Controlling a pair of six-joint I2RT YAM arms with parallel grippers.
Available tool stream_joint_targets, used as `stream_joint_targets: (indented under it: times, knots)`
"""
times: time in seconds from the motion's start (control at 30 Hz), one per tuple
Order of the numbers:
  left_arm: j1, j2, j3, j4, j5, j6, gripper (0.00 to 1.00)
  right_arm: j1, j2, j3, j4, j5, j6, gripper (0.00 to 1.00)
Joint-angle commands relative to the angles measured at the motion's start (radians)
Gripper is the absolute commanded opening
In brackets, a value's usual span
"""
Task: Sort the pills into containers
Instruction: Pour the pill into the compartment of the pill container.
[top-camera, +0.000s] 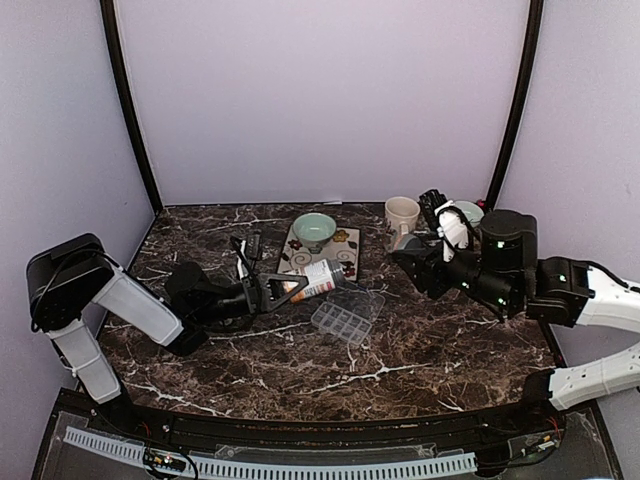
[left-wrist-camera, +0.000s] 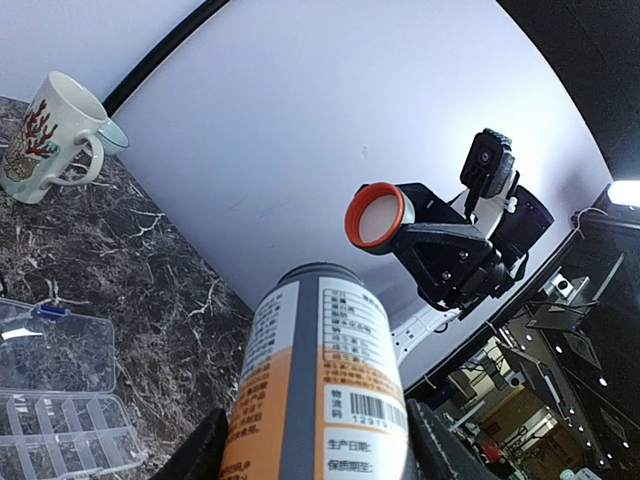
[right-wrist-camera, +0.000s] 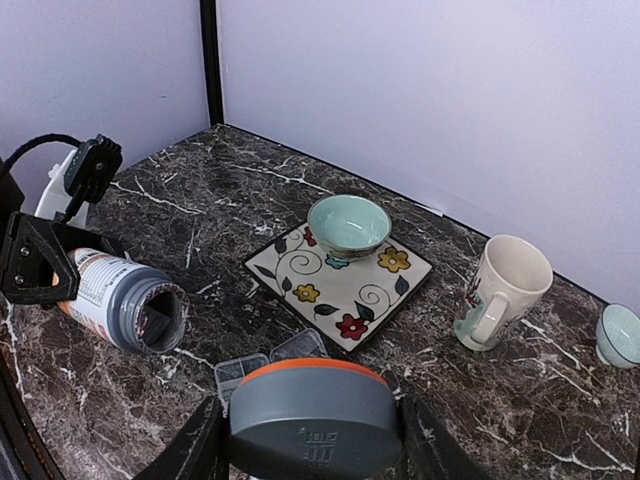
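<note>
Top external view: nearest, the clear pill box lies open on the worktop, no pills visible in its compartments. Just behind, the left jaws clamp the uncapped orange bottle, tipped toward the box. Farther right, the right jaws grip its grey cap. Pouring looks to be in hand; next needs a gentle tilt over one compartment.

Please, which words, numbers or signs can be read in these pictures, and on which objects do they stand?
"生产日期:" and "保质期:" on the bottle label, left wrist view.
Barcode digits and the other label lines: mostly too small to read.
Raised marks on the cap: blurred.
The mug: pattern only, no text.
</note>
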Motion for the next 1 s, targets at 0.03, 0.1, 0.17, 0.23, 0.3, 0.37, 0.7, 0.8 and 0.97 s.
stream_joint_targets:
  times: [0.03, 0.1, 0.17, 0.23, 0.3, 0.37, 0.7, 0.8, 0.97]
  knots:
    - [-0.029, 0.066, -0.035, 0.185, -0.118, 0.017, 0.0, -0.009, -0.042, -0.04, 0.057, 0.017, 0.043, 0.16]
    - [-0.039, 0.094, -0.046, 0.22, -0.142, 0.014, 0.0, -0.009, -0.052, -0.052, 0.063, 0.022, 0.05, 0.16]
    - [-0.049, 0.112, -0.054, 0.223, -0.161, 0.025, 0.0, -0.009, -0.062, -0.064, 0.069, 0.024, 0.056, 0.16]
    - [-0.06, 0.121, -0.06, 0.223, -0.183, 0.035, 0.0, -0.009, -0.067, -0.073, 0.074, 0.024, 0.06, 0.16]
    - [-0.066, 0.129, -0.066, 0.223, -0.202, 0.04, 0.0, -0.009, -0.07, -0.08, 0.08, 0.026, 0.064, 0.16]
    - [-0.075, 0.135, -0.07, 0.223, -0.228, 0.048, 0.0, -0.009, -0.07, -0.085, 0.085, 0.025, 0.064, 0.16]
    - [-0.122, 0.162, -0.126, 0.223, -0.382, 0.063, 0.0, -0.01, -0.077, -0.096, 0.098, 0.025, 0.067, 0.16]
    - [-0.132, 0.173, -0.132, 0.223, -0.405, 0.063, 0.0, -0.009, -0.079, -0.098, 0.1, 0.023, 0.067, 0.16]
    - [-0.14, 0.183, -0.14, 0.223, -0.437, 0.066, 0.0, -0.009, -0.085, -0.101, 0.099, 0.019, 0.07, 0.16]
